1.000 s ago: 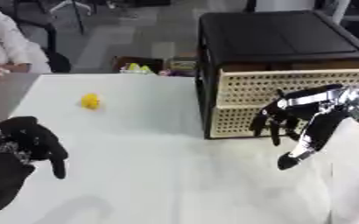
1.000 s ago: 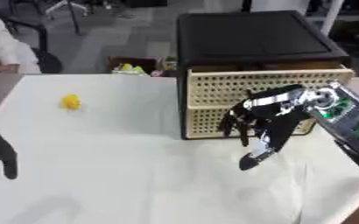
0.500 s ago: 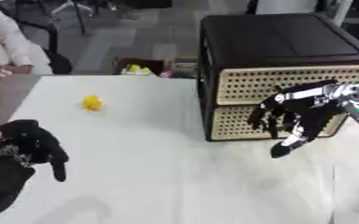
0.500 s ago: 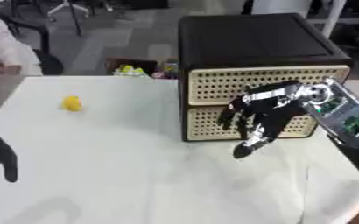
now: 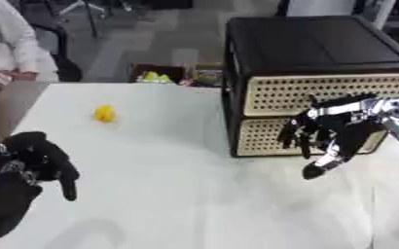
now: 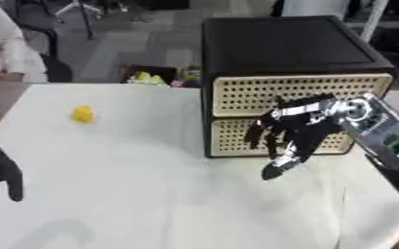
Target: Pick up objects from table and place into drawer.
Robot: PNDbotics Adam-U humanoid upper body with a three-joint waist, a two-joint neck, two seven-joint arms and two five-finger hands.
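Toward two o'clock on the white table [image 5: 177, 194] stands a black drawer cabinet [image 5: 314, 48] with two cream perforated drawer fronts, one above the other — the upper drawer [image 5: 331, 92] and the lower drawer [image 5: 262, 136], both closed as far as the pictures show. Directly before the lower front, at about three o'clock, hangs the robot's right hand [image 5: 326, 131], black with silver joints. Its fingers are spread and point downward, relaxed and holding nothing; one digit reaches lower than the others, toward the tabletop. Whether the fingers touch the drawer face cannot be told.

Over at ten o'clock, well apart from the cabinet, a small yellow object [image 5: 105, 113] lies alone on the table — its exact shape is not clear, only a rounded yellow lump. It is untouched by either hand.

Down at eight o'clock, near the lower left corner, hangs the robot's left hand [image 5: 32, 158], black, its fingers loosely bent and drooping, with nothing in them.

Beyond the table's far edge, at about eleven o'clock, a dark bin [image 5: 158, 74] with yellow-green contents sits on the grey floor.
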